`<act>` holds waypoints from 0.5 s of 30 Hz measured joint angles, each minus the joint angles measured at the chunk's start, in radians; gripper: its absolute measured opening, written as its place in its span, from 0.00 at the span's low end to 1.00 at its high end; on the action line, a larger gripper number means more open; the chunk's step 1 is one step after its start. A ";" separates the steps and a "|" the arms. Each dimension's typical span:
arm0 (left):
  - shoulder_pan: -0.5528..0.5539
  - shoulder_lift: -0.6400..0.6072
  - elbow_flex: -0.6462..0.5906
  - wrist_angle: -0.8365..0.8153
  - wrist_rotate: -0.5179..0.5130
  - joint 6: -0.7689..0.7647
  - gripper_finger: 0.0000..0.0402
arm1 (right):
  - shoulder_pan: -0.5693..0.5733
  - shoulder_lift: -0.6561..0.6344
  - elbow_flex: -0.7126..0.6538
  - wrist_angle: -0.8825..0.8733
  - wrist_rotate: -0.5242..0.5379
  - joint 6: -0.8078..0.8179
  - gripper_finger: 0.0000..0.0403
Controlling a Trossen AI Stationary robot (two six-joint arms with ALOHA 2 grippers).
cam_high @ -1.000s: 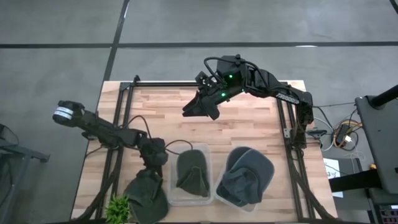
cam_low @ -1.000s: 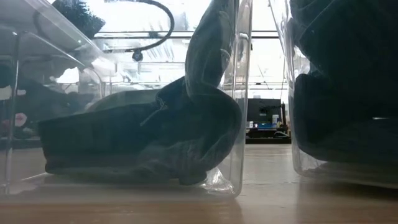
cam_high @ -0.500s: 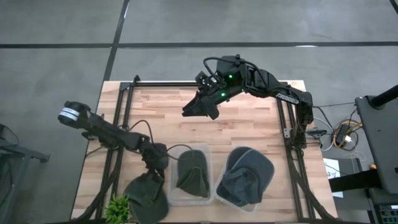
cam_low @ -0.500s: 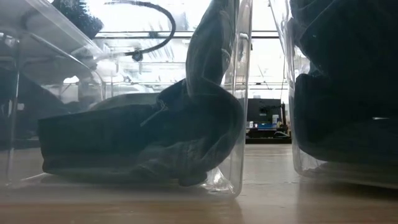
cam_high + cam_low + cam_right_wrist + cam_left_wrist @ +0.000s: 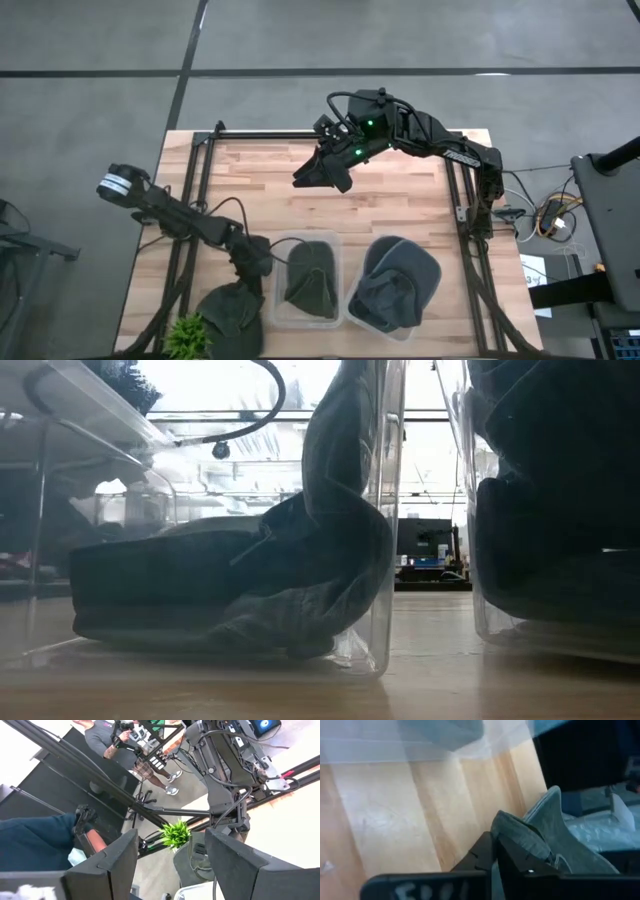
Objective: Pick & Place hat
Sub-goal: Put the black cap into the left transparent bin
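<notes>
A dark green hat [image 5: 228,316] lies on the table near its front left corner. My left gripper [image 5: 250,268] is at the hat's far edge, beside a clear bin [image 5: 272,300], and is shut on the hat's cloth [image 5: 555,835]. My right gripper [image 5: 310,178] hangs open and high over the far middle of the table, with nothing between its fingers [image 5: 115,857]. My left gripper pinches a raised fold of the hat's cloth [image 5: 517,832] at the hat's far edge between its two fingers. It comes slanting down from the table's far left. The rest of the hat lies on the table; a stiff part [image 5: 549,812] stands up beside the fingers.
The clear bin holds another dark hat [image 5: 230,590]. A second bin [image 5: 352,305] to its right holds a grey-blue hat [image 5: 400,280]. A small green plant [image 5: 188,335] stands at the near left edge. Bare wood lies between the bins and the far edge.
My left gripper has gone toward the table's near edge and a little down, onto the far edge of the green hat. My right arm has kept still.
</notes>
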 joint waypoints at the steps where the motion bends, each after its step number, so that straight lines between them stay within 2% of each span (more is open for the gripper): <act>1: 0.000 -0.001 0.002 0.000 -0.010 -0.018 0.03 | 0.000 0.000 0.000 0.000 0.000 -0.001 0.56; 8: 0.006 -0.032 0.003 -0.035 0.001 -0.145 0.01 | 0.000 0.000 0.000 0.000 0.000 -0.010 0.56; 15: 0.009 -0.174 0.042 -0.189 -0.016 -0.150 0.00 | 0.000 0.000 0.000 0.000 0.000 -0.026 0.56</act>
